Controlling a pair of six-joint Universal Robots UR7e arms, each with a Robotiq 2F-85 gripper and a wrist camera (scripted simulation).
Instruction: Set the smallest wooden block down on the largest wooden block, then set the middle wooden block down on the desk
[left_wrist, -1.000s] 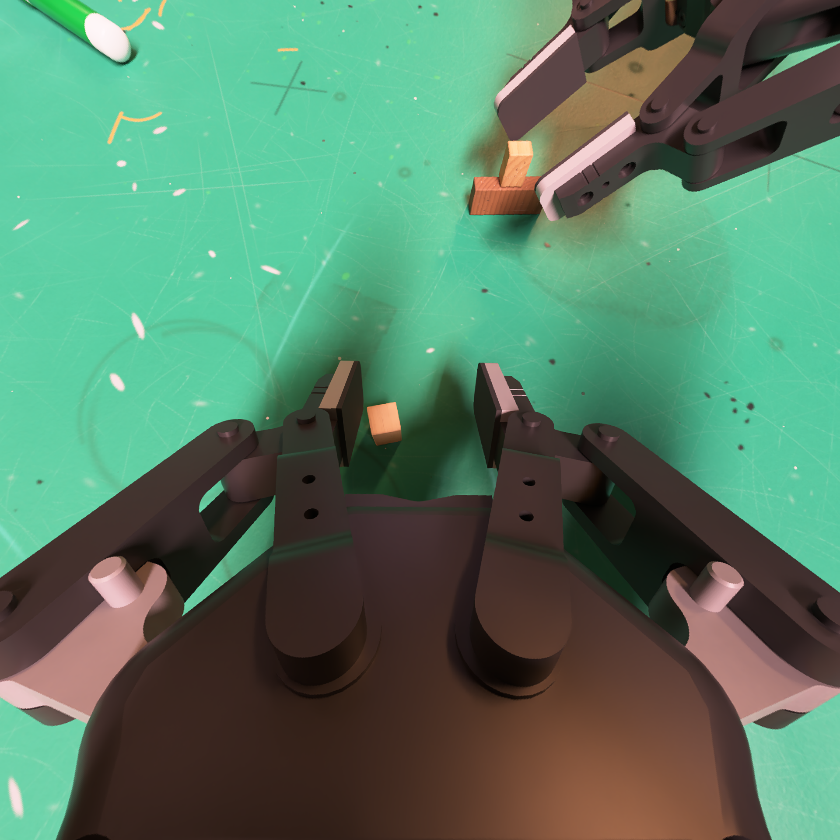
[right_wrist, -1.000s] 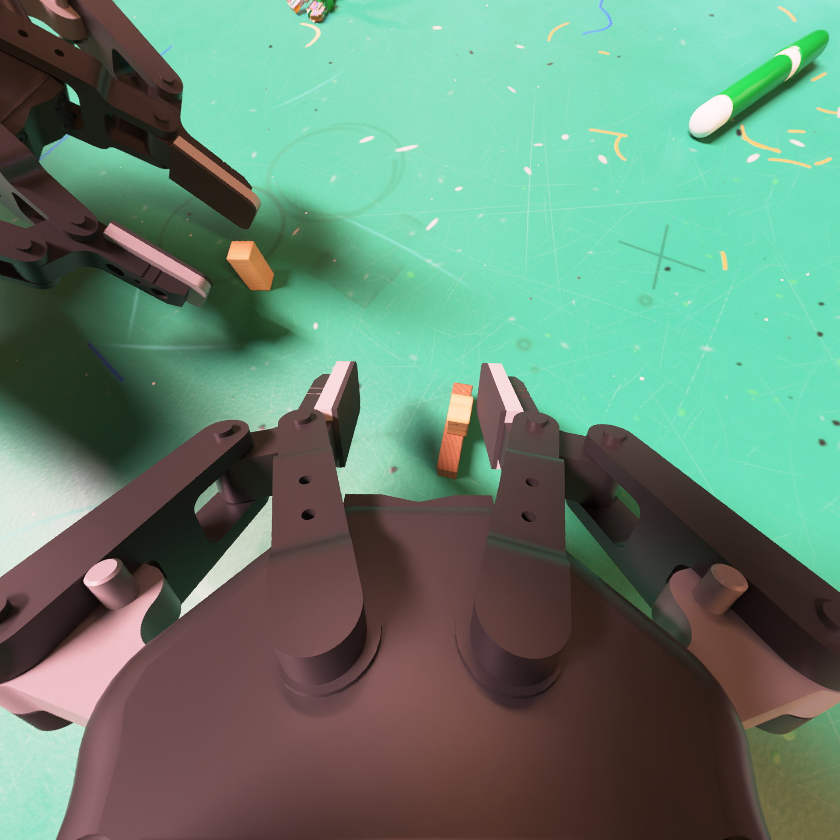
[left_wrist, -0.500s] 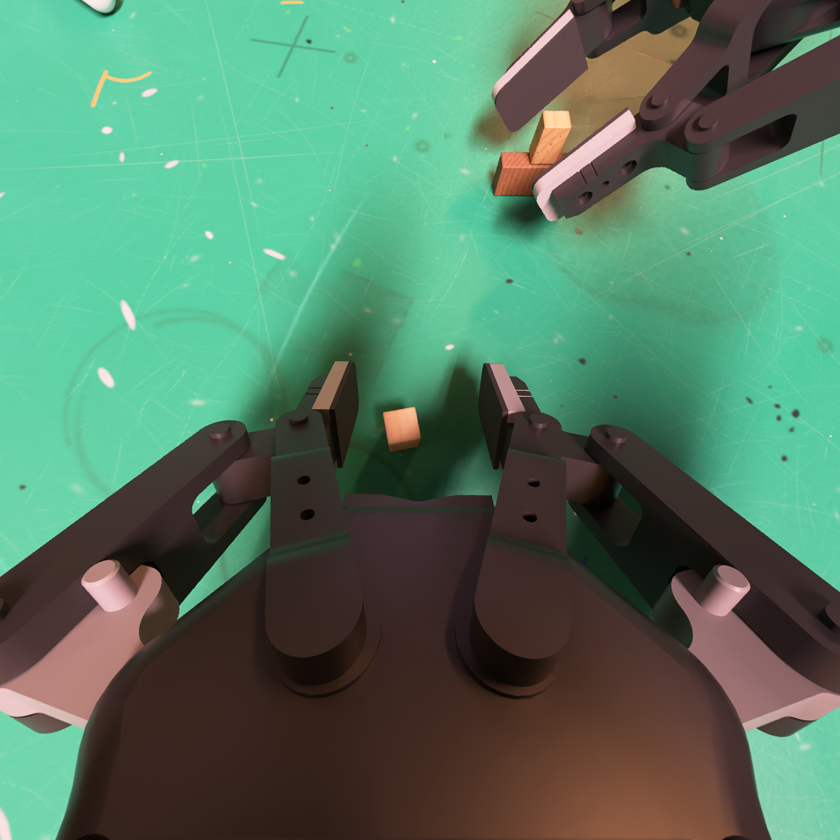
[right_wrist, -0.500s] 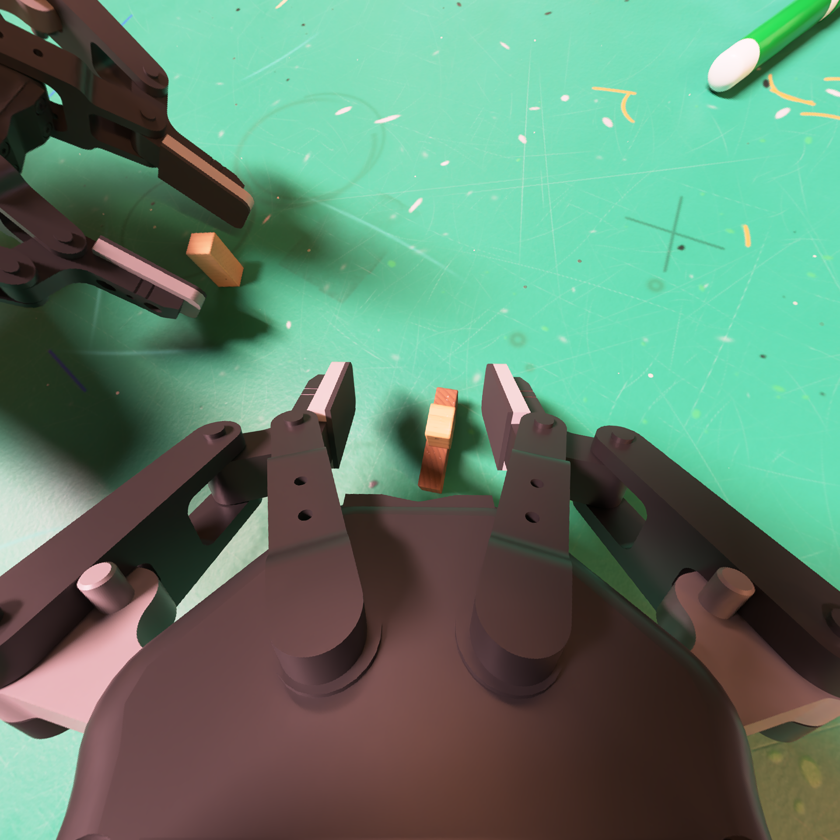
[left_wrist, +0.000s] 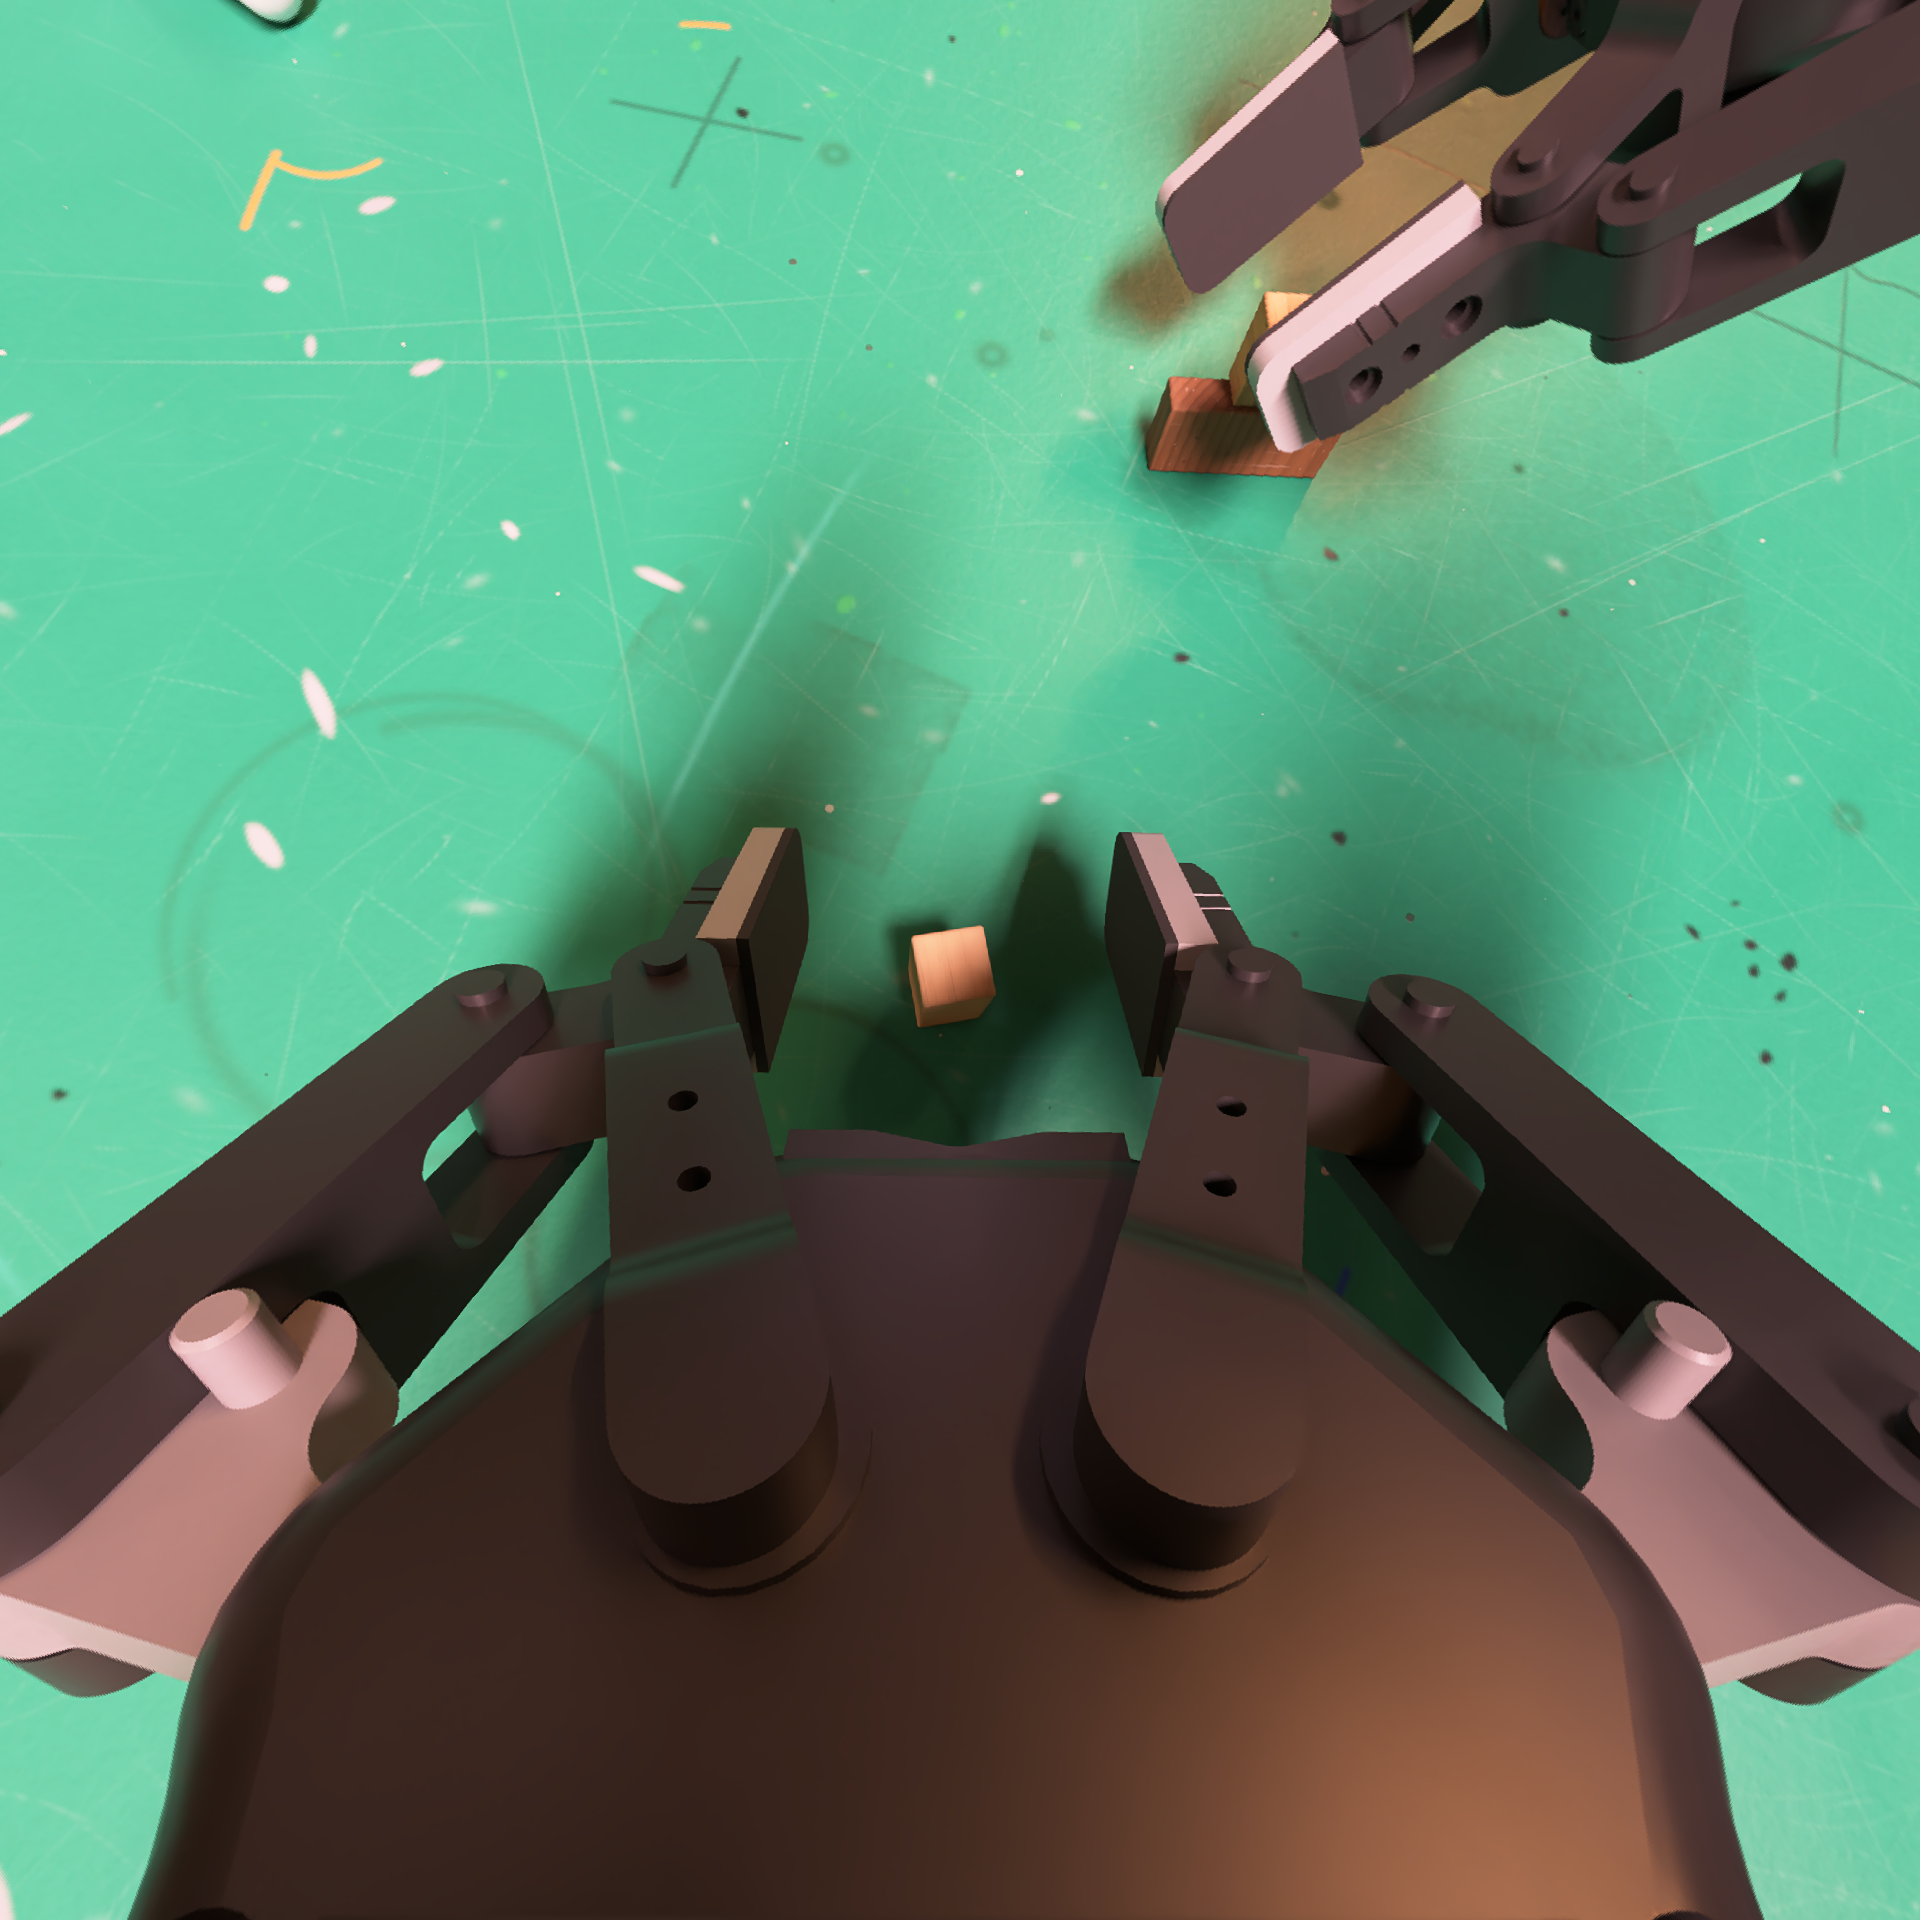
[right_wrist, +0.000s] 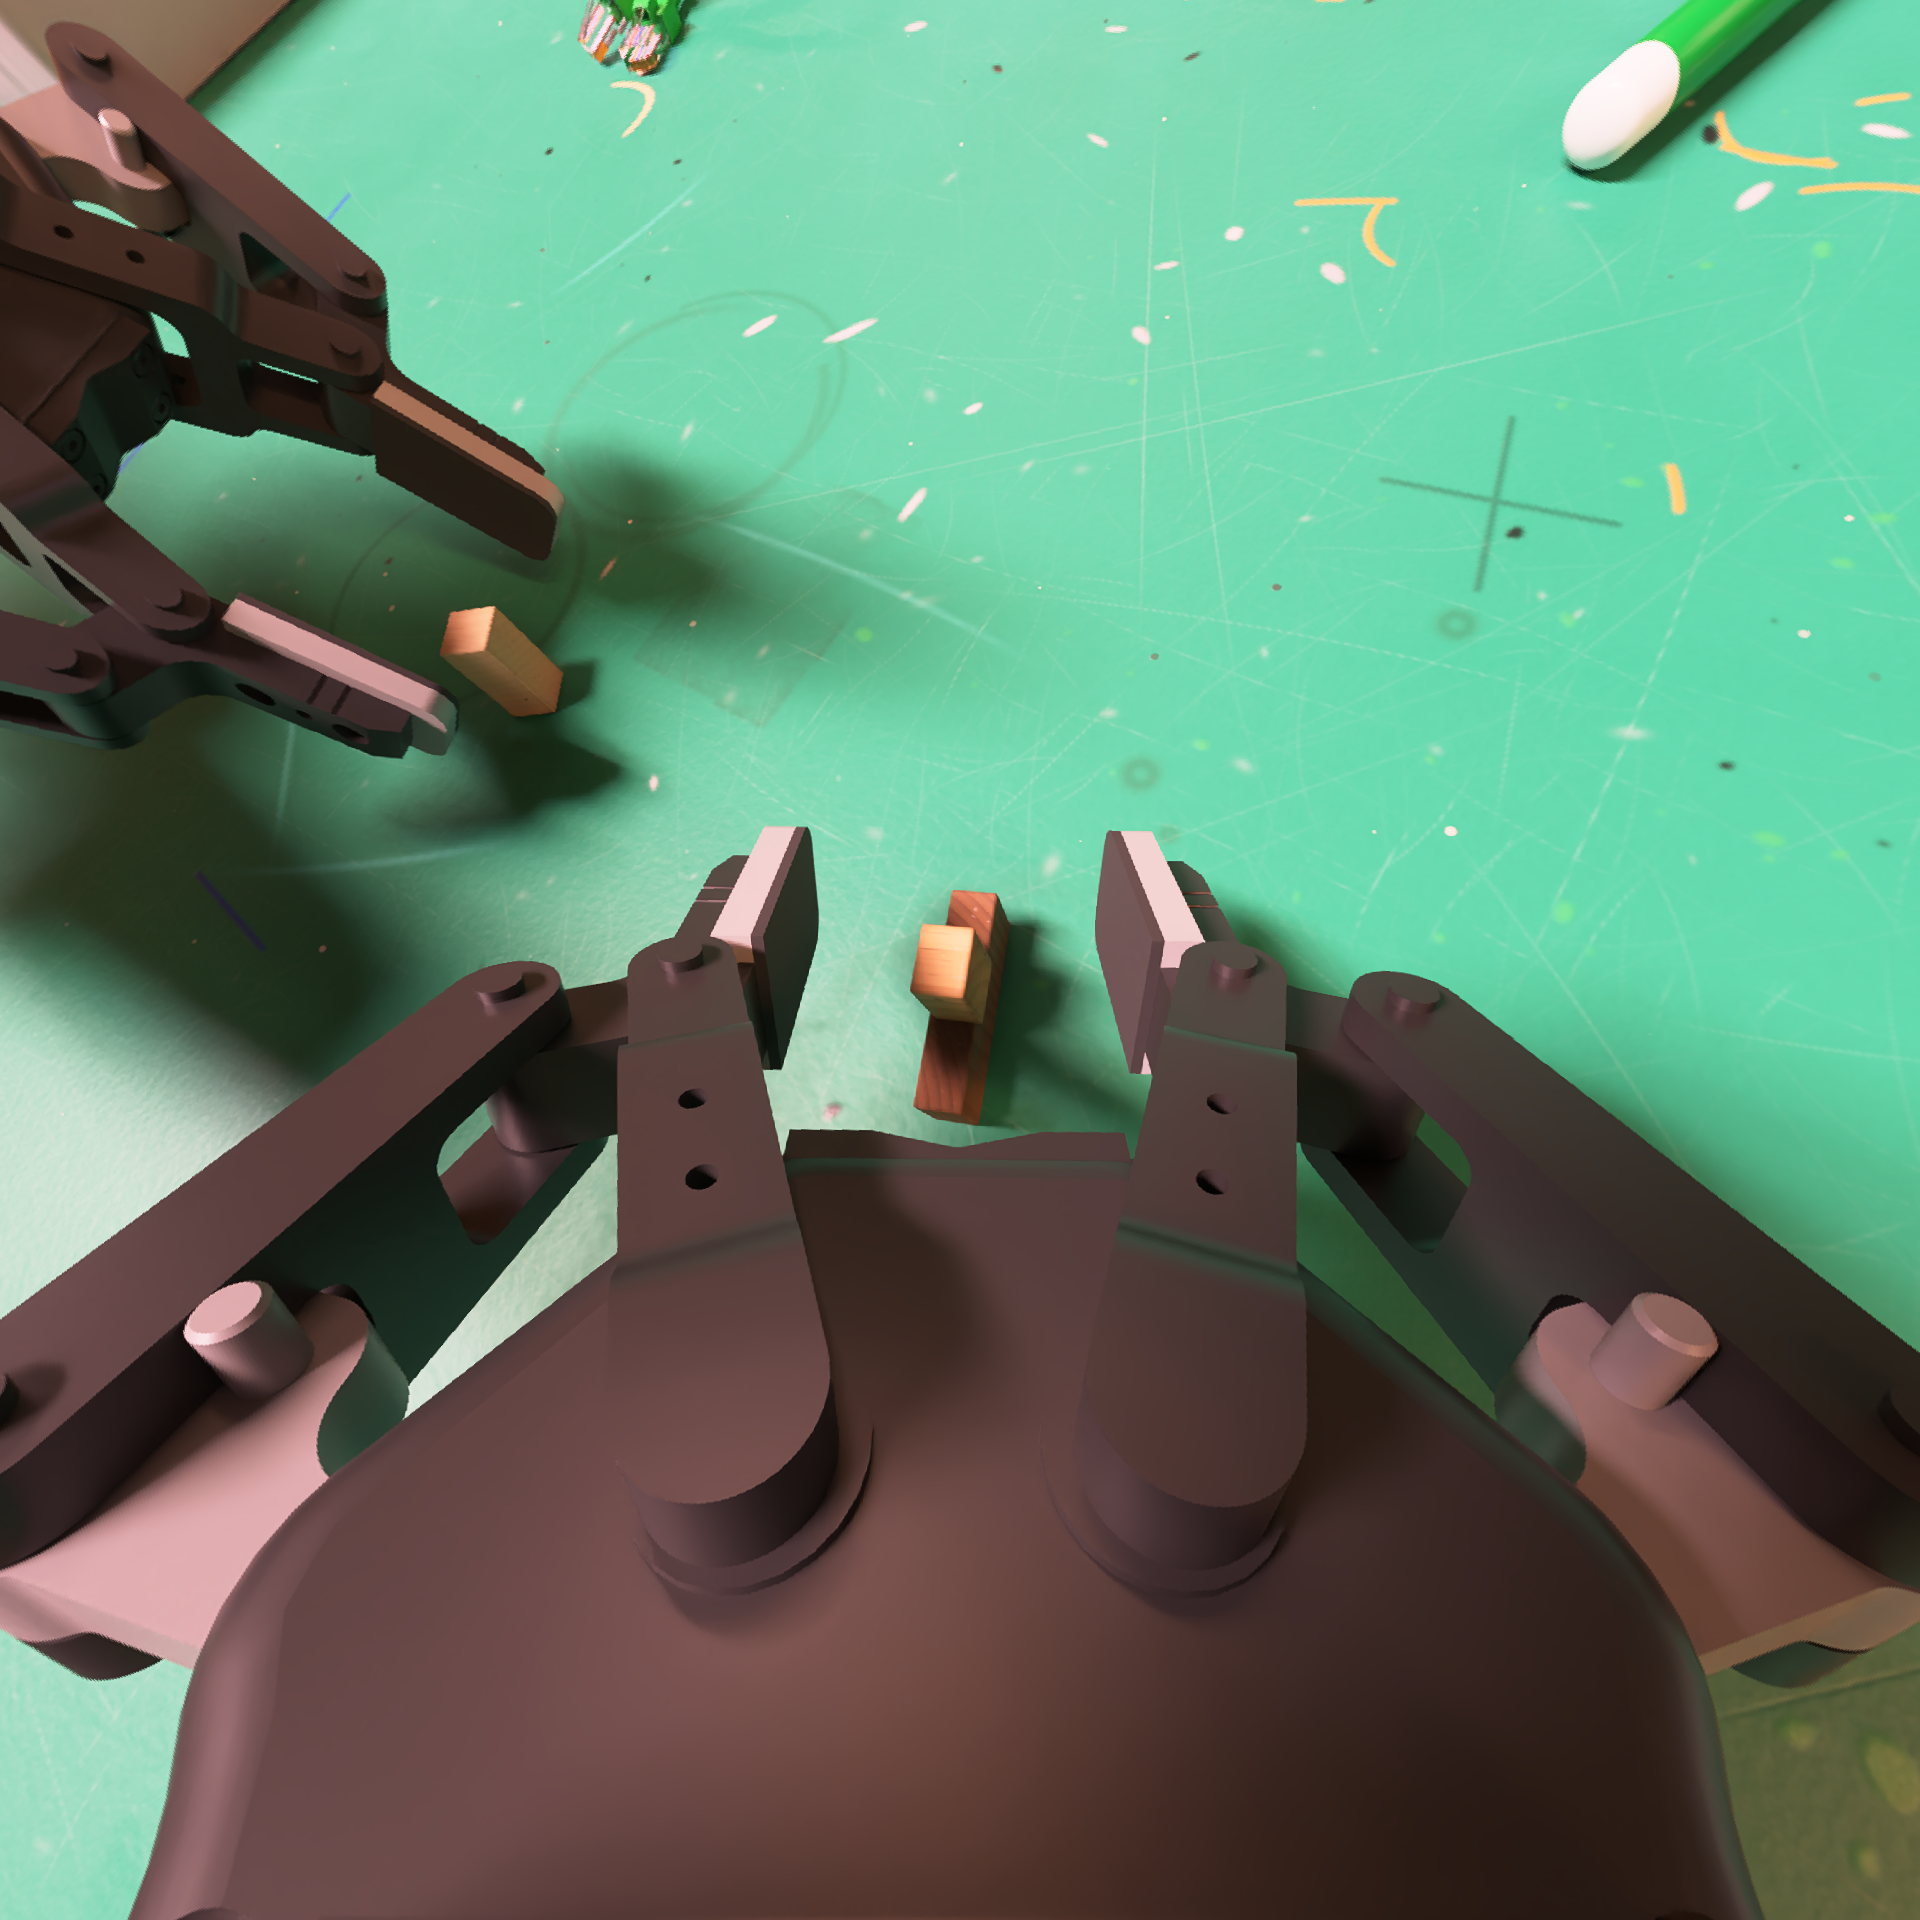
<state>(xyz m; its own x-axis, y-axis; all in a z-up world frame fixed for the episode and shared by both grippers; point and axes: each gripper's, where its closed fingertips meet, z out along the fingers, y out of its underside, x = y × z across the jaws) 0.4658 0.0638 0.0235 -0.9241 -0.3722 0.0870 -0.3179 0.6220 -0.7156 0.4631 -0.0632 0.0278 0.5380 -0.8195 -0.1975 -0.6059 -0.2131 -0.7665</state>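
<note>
A reddish-brown flat block (right_wrist: 951, 1081) lies on the green mat (right_wrist: 1351, 727), with a pale wooden block (right_wrist: 948, 971) standing on it. My right gripper (right_wrist: 956, 873) is open and straddles this stack without touching it. In the left wrist view the stack (left_wrist: 1210, 436) is partly hidden behind the right gripper (left_wrist: 1236, 322). A second pale block (left_wrist: 951, 977) lies on the mat, centred between the open fingers of my left gripper (left_wrist: 956, 883). In the right wrist view it shows as an elongated piece (right_wrist: 501, 660) between the left gripper's tips (right_wrist: 488, 620).
A green marker with a white cap (right_wrist: 1683, 73) lies at the far right of the mat. A small green multicoloured object (right_wrist: 634, 21) sits at the far edge. Bare tan desk (right_wrist: 223, 47) shows beyond the mat's corner. Scribbles and a drawn cross (right_wrist: 1496, 504) mark the mat.
Both grippers stayed open and shifted sideways. The loose pale block now sits centred between the left fingers. The stack moved from beside the right finger to midway between the right fingers.
</note>
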